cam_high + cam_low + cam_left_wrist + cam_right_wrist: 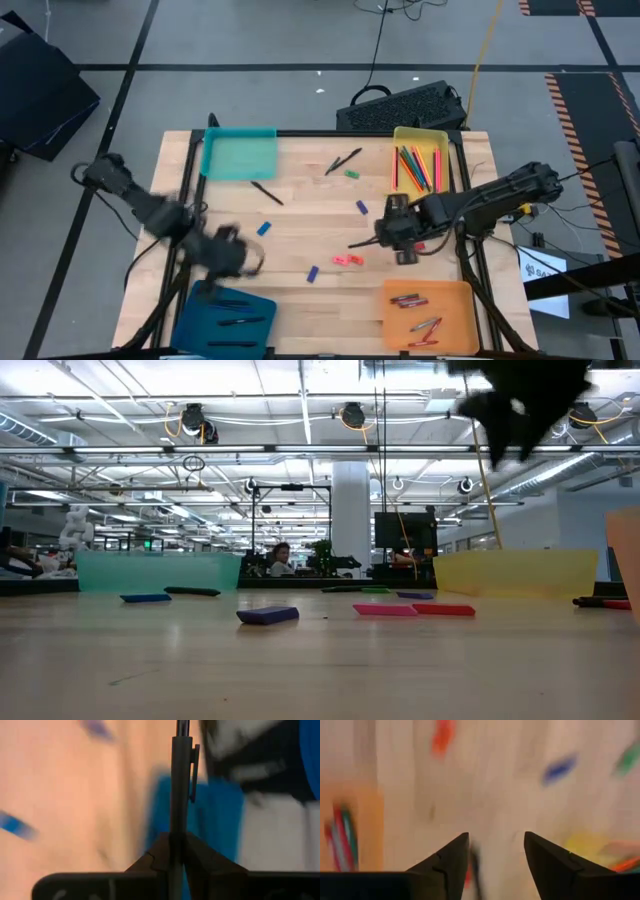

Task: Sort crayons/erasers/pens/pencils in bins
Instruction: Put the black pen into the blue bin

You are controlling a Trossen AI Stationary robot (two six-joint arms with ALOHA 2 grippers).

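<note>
Left arm [150, 212]: dark, near-black segmented links with rounded joint housings; black cable loops run alongside it.
Right arm [490, 197]: same dark build, thick tube-like links, a small yellow patch on the far link.
Left gripper [171, 851]: two black wedge-shaped fingers with stepped inner edges, rising from a flat black crossbar.
Right gripper [494, 854]: two matching black, pointed, angular fingers with small notches on their inner faces.

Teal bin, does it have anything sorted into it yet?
No, the high view shows the teal bin holding nothing, while the yellow bin beside it already holds pencils.
</note>
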